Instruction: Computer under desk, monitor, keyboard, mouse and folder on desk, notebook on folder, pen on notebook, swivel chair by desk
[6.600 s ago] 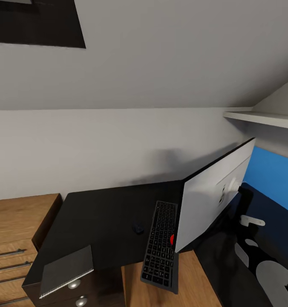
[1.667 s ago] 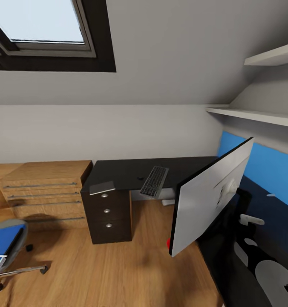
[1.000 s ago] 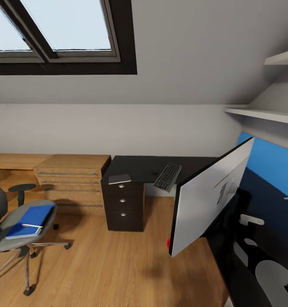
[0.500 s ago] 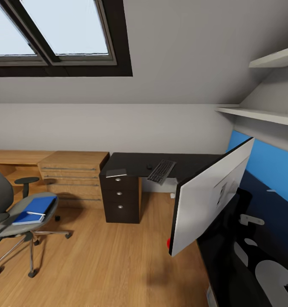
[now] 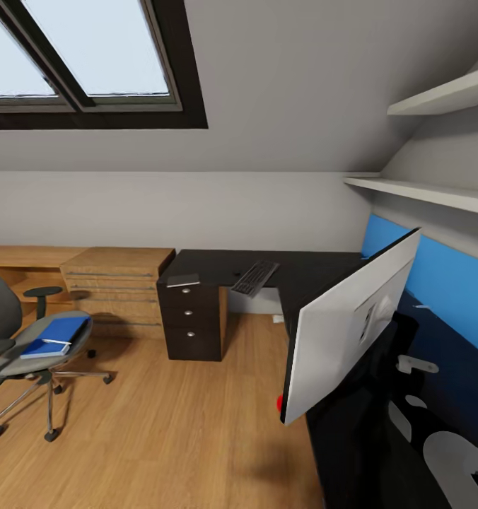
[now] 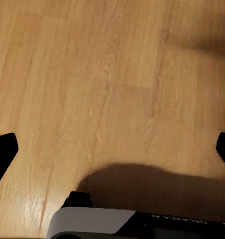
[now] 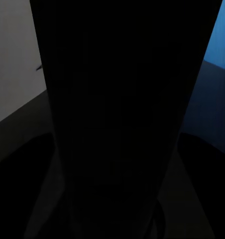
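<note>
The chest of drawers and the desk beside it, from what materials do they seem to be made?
The chest of drawers looks like light wood or wood veneer: warm tan with faint grain, matte, with bar handles. The desk looks like black laminate or painted board: flat, grainless, dull sheen, with round silvery, probably metal, knobs.

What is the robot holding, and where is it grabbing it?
The monitor, tilted in the air; the hold is behind the screen, hidden. The left gripper is open and holds nothing.

- The left gripper [image 6: 112, 149] points down, its two dark fingertips [image 6: 2, 149] spread wide apart with nothing between them.
- Part of the robot's grey base [image 6: 92, 221] shows beneath it.
</note>
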Controlling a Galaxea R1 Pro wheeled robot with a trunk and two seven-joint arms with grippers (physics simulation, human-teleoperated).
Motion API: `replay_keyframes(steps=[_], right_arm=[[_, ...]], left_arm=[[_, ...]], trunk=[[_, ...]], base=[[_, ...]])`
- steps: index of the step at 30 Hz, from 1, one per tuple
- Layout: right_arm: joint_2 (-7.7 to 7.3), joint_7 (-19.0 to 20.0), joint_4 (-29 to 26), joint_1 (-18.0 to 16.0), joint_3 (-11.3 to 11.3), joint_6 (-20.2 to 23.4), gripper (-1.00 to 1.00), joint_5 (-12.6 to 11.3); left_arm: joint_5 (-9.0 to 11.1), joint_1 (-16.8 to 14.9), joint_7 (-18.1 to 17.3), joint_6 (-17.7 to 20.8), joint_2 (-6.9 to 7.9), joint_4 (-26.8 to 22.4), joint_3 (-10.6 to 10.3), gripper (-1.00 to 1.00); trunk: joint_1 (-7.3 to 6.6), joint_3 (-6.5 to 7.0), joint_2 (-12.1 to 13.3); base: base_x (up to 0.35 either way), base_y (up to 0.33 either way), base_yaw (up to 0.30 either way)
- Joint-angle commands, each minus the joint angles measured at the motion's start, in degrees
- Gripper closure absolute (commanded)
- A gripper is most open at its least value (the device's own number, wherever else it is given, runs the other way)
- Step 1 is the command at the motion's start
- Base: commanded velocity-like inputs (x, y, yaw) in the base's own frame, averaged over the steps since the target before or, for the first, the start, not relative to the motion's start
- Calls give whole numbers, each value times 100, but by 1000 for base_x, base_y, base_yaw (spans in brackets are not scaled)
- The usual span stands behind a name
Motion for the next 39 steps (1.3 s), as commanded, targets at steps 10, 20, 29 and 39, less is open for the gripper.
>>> replay_keyframes(steps=[10, 20, 29, 39], right_arm=[[1, -2, -4, -6, 13, -22, 100, -11], [2, -2, 13, -5, 21, -22, 100, -11], [-1, 7, 41, -7, 11, -22, 100, -11], [-6, 7, 47, -6, 13, -22, 100, -11]], left_arm=[[58, 1, 43, 22, 9, -14, 25, -100], [56, 1, 55, 14, 36, -17, 496, -100], [61, -408, 127, 2308, -49, -3313, 1247, -100], [59, -456, 106, 2306, -42, -3325, 1433, -100]], trunk=[[0, -5, -5], [0, -5, -5], [0, -5, -5], [0, -5, -5]], base=[[-9, -340, 0], [0, -178, 0], [0, -2, 0], [0, 0, 0]])
